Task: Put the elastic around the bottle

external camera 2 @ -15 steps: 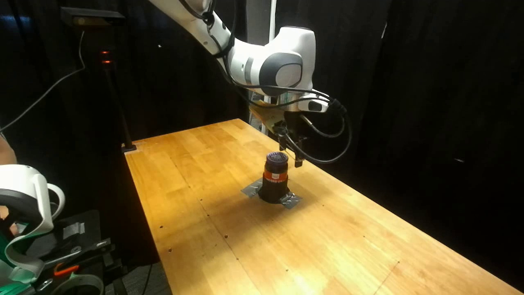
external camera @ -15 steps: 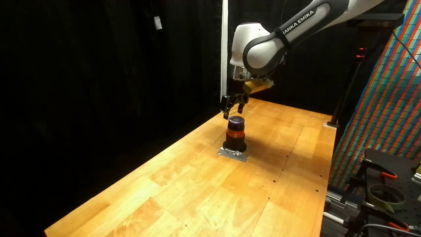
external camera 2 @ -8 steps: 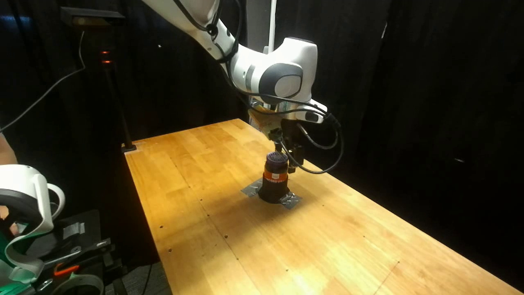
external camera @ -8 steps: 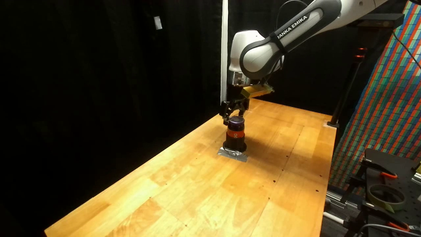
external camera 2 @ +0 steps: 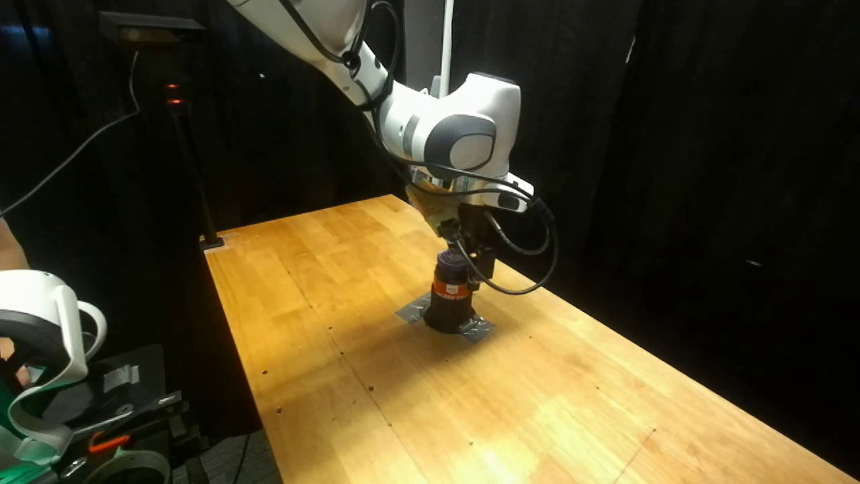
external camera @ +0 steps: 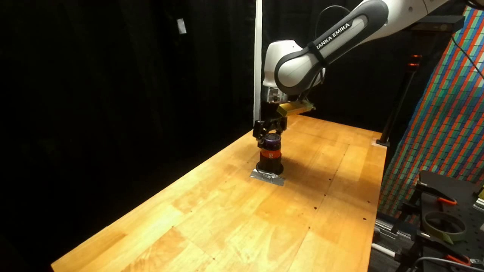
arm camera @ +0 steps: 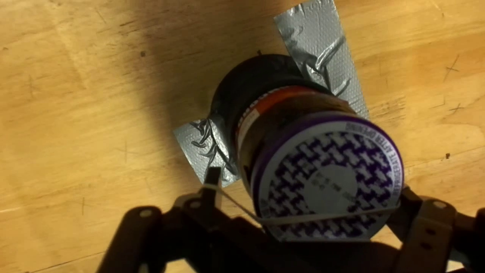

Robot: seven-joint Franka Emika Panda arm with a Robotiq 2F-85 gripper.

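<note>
In the wrist view, from the left, a silver tape strip point(arm camera: 193, 148) lay on the table point(arm camera: 94, 94) at the foot of the bottle point(arm camera: 299, 151). Next, one finger point(arm camera: 212, 176) stood just beside the bottle, with the elastic point(arm camera: 303, 218) looped on it. The elastic bent at the rim of the lid point(arm camera: 333, 185) and crossed it off-centre. The bottle stood upright, long axis vertical, between the spread fingers of the gripper point(arm camera: 310, 182), most of its lid beyond the visible strand, away from the gripper's body. Last, the other finger point(arm camera: 411, 203) was close by the lid's edge; contact unconfirmed. No second strand was made out. Judgement: the loop had probably not yet cleared the lid, and lowering called first for a shift toward the lid's exposed side.
</note>
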